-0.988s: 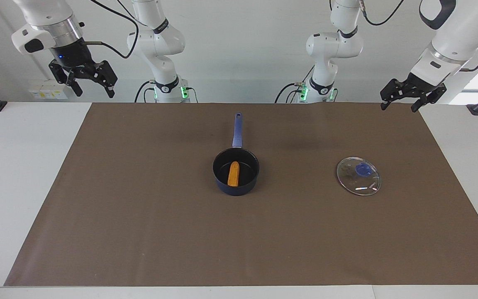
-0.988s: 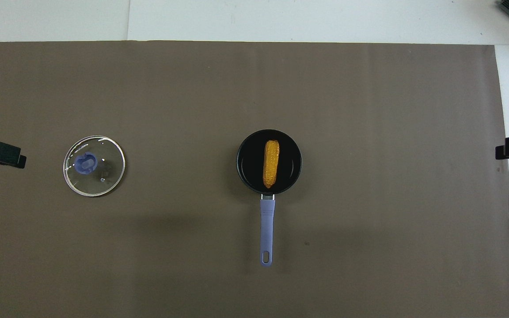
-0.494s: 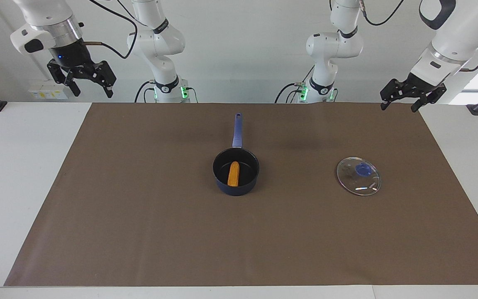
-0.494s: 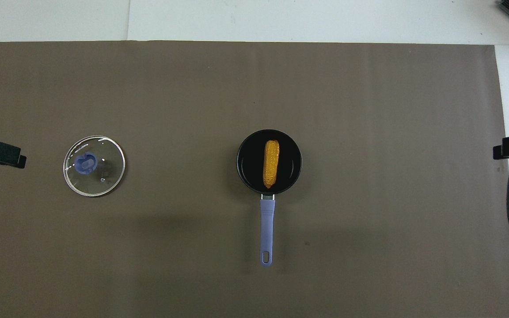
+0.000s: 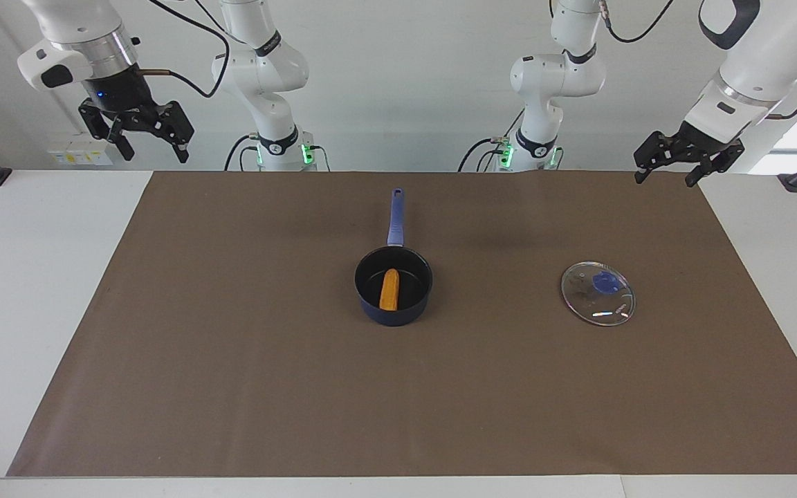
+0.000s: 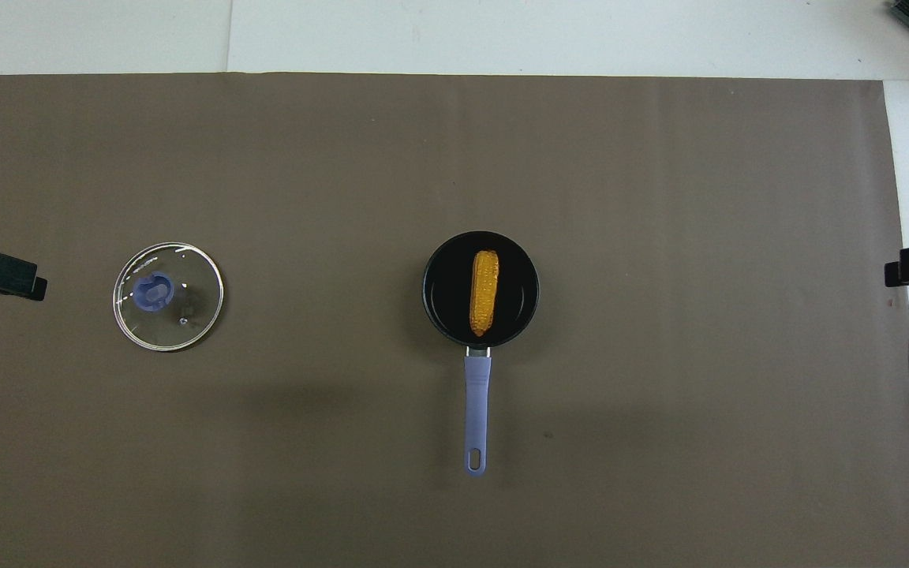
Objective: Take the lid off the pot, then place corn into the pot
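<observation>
A brown mat [image 5: 232, 360] covers the white table [image 5: 32, 277] before a pale wall. At frame centre, the corn [image 5: 389, 290] lies inside the pot [image 5: 393, 288]; the lid [image 5: 598, 292] rests flat at centre-right. The left gripper [image 5: 672, 166], upper right, and the right gripper [image 5: 139, 135], upper left, hang with fingers spread, holding nothing, well apart from all three.

Plain white wall [image 5: 405, 83], brown mat [image 5: 232, 346] on white table [image 5: 32, 277].

Corn [image 6: 484, 292] in pot [image 6: 436, 314] (lid [image 6: 186, 315] apart).
</observation>
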